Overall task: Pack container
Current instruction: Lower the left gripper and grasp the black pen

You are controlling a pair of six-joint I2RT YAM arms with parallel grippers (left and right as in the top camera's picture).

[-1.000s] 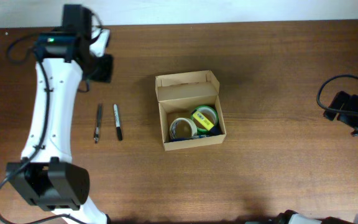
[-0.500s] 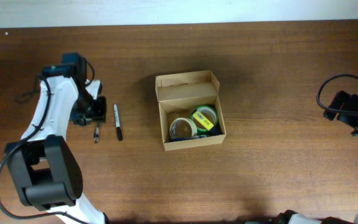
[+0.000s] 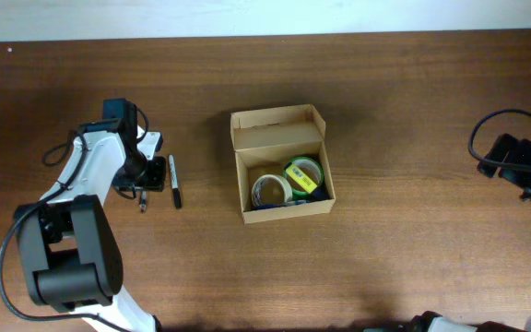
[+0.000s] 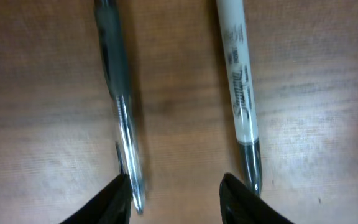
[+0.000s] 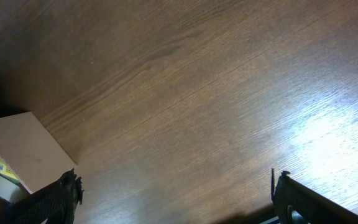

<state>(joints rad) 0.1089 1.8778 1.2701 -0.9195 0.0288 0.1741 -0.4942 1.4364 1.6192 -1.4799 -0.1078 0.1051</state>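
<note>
The container (image 3: 282,166) is a tan cardboard box with its flap lid open, at the table's middle. It holds several tape rolls (image 3: 289,182). Its corner shows in the right wrist view (image 5: 17,149). A silver and black pen (image 3: 144,189) and a white marker (image 3: 174,181) lie side by side left of the box. They fill the left wrist view, pen (image 4: 120,106) left, marker (image 4: 241,93) right. My left gripper (image 4: 176,193) is open, low over the table, its fingertips on either side of the pen's tip. My right gripper (image 5: 176,193) is open and empty at the far right.
The brown wooden table (image 3: 413,111) spreads around the box. The right arm's gripper and cable (image 3: 514,161) sit at the right edge. The left arm (image 3: 81,194) lies along the left side.
My left arm has swung from the table's back left down to the pen and marker, and now hovers right over them. The right arm and the box have not moved.
</note>
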